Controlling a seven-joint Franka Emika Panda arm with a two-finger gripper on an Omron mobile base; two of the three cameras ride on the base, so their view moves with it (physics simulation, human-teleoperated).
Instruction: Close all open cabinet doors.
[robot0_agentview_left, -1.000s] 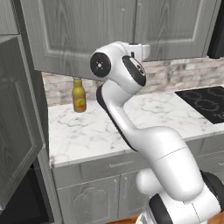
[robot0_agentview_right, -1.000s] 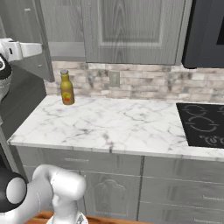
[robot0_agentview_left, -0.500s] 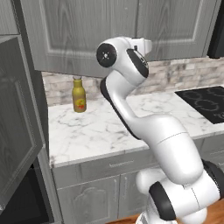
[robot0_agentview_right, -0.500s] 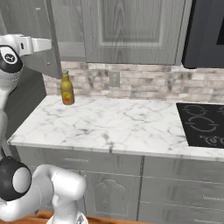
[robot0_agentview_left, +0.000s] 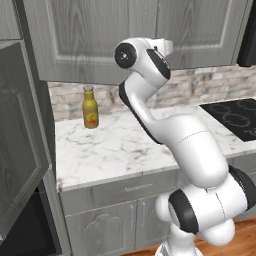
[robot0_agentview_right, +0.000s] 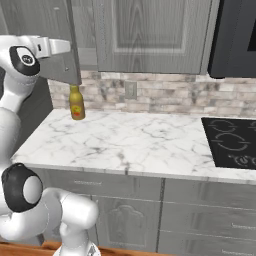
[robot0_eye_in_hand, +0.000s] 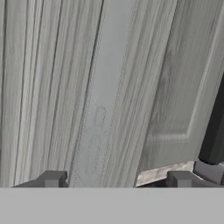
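on marble counter (robot0_agentview_right: 150, 140), yellow bottle (robot0_agentview_right: 76, 102)

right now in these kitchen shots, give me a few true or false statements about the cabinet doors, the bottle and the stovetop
1. A yellow bottle stands upright on the marble counter. True.
2. The upper cabinet door by the arm is fully shut. False: it hangs ajar.
3. The bottle lies on the black cooktop. False: it is near the backsplash, far from it.
4. The gripper faces grey wood-grain door. True.
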